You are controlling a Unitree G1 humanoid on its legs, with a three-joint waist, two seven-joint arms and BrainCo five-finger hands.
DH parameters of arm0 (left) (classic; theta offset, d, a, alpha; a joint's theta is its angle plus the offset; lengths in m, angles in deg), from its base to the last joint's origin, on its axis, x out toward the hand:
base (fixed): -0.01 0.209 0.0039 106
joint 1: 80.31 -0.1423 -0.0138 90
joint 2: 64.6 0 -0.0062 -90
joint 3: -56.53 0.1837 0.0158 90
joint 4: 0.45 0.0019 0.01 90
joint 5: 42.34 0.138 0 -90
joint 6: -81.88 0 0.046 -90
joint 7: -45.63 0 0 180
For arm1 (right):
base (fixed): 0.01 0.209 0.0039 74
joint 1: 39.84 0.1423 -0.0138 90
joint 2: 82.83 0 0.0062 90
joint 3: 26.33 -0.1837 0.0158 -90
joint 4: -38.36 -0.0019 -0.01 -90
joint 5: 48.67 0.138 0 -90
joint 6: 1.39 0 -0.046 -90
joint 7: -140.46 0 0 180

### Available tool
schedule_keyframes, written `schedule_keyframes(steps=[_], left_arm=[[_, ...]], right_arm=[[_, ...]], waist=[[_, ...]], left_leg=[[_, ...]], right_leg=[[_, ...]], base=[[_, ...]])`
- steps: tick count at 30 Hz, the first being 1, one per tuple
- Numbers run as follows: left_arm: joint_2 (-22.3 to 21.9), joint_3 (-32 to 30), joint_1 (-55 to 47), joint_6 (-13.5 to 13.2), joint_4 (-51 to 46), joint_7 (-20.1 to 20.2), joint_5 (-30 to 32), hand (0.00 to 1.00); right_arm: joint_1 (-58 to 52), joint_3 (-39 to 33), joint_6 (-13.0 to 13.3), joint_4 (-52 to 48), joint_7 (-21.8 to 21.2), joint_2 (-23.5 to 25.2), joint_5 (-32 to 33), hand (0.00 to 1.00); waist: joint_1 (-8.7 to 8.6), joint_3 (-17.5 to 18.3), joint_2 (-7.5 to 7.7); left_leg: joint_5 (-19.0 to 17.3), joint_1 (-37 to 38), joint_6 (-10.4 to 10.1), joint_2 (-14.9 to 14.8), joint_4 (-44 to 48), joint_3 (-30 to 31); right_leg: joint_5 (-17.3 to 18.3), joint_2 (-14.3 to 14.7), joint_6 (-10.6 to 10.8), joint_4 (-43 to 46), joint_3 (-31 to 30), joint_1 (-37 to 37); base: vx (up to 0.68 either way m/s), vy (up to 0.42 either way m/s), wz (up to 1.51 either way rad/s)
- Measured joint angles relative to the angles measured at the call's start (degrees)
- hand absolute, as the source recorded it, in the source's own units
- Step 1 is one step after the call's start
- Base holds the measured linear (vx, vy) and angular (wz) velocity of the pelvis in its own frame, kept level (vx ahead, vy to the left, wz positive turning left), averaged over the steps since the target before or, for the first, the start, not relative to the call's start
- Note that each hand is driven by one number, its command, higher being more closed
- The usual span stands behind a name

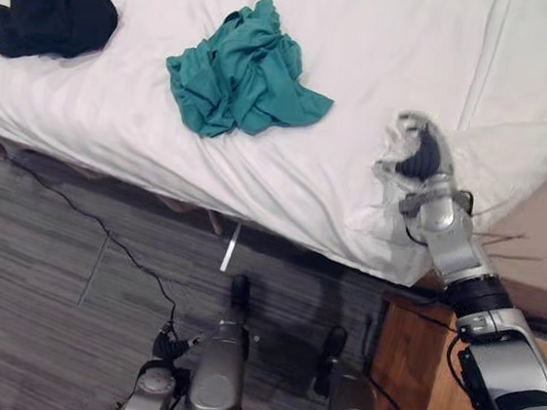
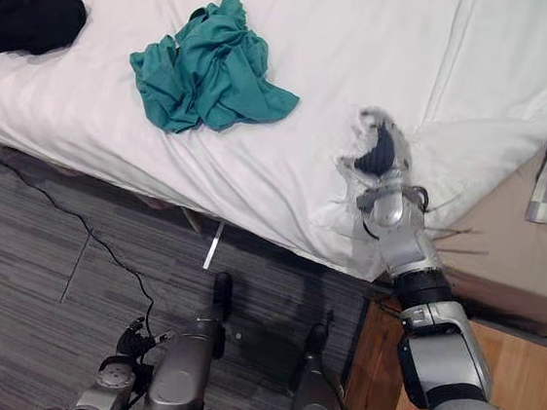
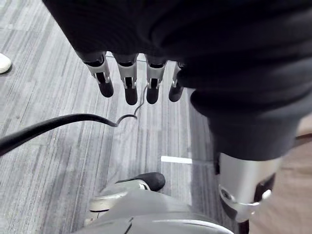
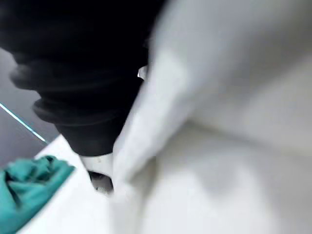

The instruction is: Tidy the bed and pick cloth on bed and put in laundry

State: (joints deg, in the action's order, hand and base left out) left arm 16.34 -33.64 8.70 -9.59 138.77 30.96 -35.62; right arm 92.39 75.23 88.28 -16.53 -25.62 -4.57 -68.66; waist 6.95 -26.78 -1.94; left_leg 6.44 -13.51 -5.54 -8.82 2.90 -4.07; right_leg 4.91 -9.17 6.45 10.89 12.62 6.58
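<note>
Sitting at the rumpled corner of the white sheet, centre right, the right hand is mostly open and closing. The left hand hangs, fingers straight. Upper left lie the teal cloth and black cloth. Drawing the corner flat slowly seems wisest.

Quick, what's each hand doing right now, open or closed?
Left hand: open, holding nothing, above the floor.
Right hand: in the white sheet at the bed's edge; mostly open, closing.
</note>
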Motion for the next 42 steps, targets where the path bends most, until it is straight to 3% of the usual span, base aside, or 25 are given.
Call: schedule_keyframes(steps=[6,10,12,14,15,20,22,24,28,31,32,34,37,42], left_arm=[[0.08,0.61,0.10,0.03,-0.05,-0.51,-0.24,0.00],[-0.01,0.52,-0.02,1.11,-0.36,-0.45,-0.41,0.00],[-0.01,0.40,-0.10,1.23,-0.43,-0.40,-0.36,0.00],[0.09,-0.41,-0.53,1.29,-0.46,-0.35,0.15,0.00],[0.27,-0.68,-0.60,1.54,-0.47,-0.28,0.49,0.00],[1.02,-2.17,-1.83,2.55,-0.69,1.22,1.40,0.00],[0.06,-2.15,-1.86,2.82,-0.76,2.22,1.86,0.00],[-1.80,-2.08,-1.98,2.88,-0.92,2.37,1.85,0.00],[-3.91,-2.24,-2.63,3.57,-0.61,3.33,1.83,0.00],[-3.89,-2.62,-3.48,4.20,-0.10,3.37,1.82,0.00],[-3.92,-2.62,-3.63,4.33,-0.10,3.36,1.82,0.00],[-4.15,-2.64,-4.24,4.66,0.01,3.22,1.77,0.00],[-4.06,-2.64,-4.62,4.65,0.36,3.10,1.76,0.00],[-3.94,-2.63,-4.62,4.07,0.73,3.21,1.71,0.00]], right_arm=[[0.77,-7.84,-0.37,3.67,0.96,0.39,-1.40,1.00],[-7.18,-15.11,-2.19,-6.69,1.29,1.91,-0.87,1.00],[-12.54,-18.92,-2.49,-12.01,2.40,3.35,-0.68,1.00],[-18.61,-22.50,-2.61,-15.87,2.96,5.01,0.43,1.00],[-22.25,-24.84,-2.60,-17.80,3.40,6.03,1.13,0.00],[-36.10,-35.26,-1.87,-19.33,5.05,14.04,6.14,0.00],[-37.10,-37.65,-1.07,-18.47,5.09,15.78,8.55,0.00],[-38.13,-42.78,-2.47,-16.25,7.02,19.58,12.55,0.00],[-41.57,-49.30,-6.02,-13.53,11.70,23.33,21.92,0.00],[-42.33,-53.35,-7.36,-16.94,15.01,23.35,24.08,0.00],[-42.42,-54.21,-7.45,-19.39,15.88,23.30,24.06,1.00],[-41.79,-56.31,-7.32,-27.06,18.97,22.06,23.47,1.00],[-39.39,-56.85,-6.92,-30.19,21.09,18.69,21.02,1.00],[-29.11,-48.41,-6.55,-29.69,20.28,7.34,16.38,1.00]], waist=[[0.04,-0.07,0.02],[-0.15,-0.09,0.30],[-0.92,-0.07,0.35],[-2.78,0.30,0.95],[-3.35,0.96,1.47],[-5.92,6.81,4.28],[-6.45,9.31,4.03],[-6.16,12.06,3.82],[-6.40,13.45,3.07],[-8.22,13.92,2.48],[-8.42,14.05,2.36],[-9.03,14.82,2.17],[-9.08,15.69,2.46],[-9.02,15.64,2.40]], left_leg=[[3.24,1.02,-0.27,0.08,-4.14,0.86],[5.03,4.47,-0.41,0.17,-8.28,-0.37],[5.03,5.20,-0.40,0.40,-8.29,-0.92],[5.03,6.06,-0.40,0.57,-8.29,-1.37],[5.02,6.33,-0.41,0.57,-8.29,-1.94],[4.66,8.45,-0.75,0.52,-8.32,-4.73],[3.68,9.68,-0.63,0.48,-8.33,-5.64],[2.99,10.88,-0.63,0.50,-8.35,-6.84],[2.67,11.67,-0.59,0.51,-8.42,-7.65],[2.60,12.77,-0.50,0.56,-8.50,-8.74],[2.59,13.00,-0.50,0.56,-8.70,-8.87],[2.05,13.05,-0.96,0.33,-8.82,-8.91],[1.91,13.05,-0.88,0.11,-8.83,-9.00],[2.12,11.37,-1.04,0.02,-8.83,-8.43]], right_leg=[[0.94,0.03,-0.36,1.81,0.53,0.92],[0.98,0.03,-0.25,1.88,-1.04,0.36],[0.84,-0.14,0.00,1.66,-1.78,-0.11],[0.45,-0.26,0.68,0.75,-2.17,-1.07],[0.27,-0.25,0.98,0.26,-2.63,-1.23],[-0.88,-0.11,1.80,-2.43,-5.27,-2.26],[-1.10,-0.05,2.01,-3.64,-6.01,-3.21],[-1.54,-0.05,2.01,-5.19,-6.52,-4.76],[-2.59,0.01,2.10,-6.57,-7.68,-5.51],[-3.47,-0.06,2.18,-7.32,-8.62,-6.51],[-3.47,-0.05,2.18,-7.29,-8.76,-6.60],[-3.70,0.10,2.19,-7.71,-8.98,-6.37],[-4.04,0.33,2.00,-8.41,-9.31,-6.42],[-5.33,0.61,1.54,-8.51,-9.71,-4.99]], base=[[-0.07,-0.001,0.10],[-0.05,0.013,-0.16],[-0.01,0.032,-0.13],[0.00,0.027,-0.12],[0.00,0.021,-0.19],[0.04,0.015,-0.30],[0.00,0.023,-0.27],[0.02,0.032,-0.18],[0.00,0.022,-0.16],[-0.01,0.018,-0.19],[-0.06,0.016,-0.10],[-0.09,0.014,-0.06],[-0.06,0.007,-0.06],[-0.06,0.008,-0.04]])
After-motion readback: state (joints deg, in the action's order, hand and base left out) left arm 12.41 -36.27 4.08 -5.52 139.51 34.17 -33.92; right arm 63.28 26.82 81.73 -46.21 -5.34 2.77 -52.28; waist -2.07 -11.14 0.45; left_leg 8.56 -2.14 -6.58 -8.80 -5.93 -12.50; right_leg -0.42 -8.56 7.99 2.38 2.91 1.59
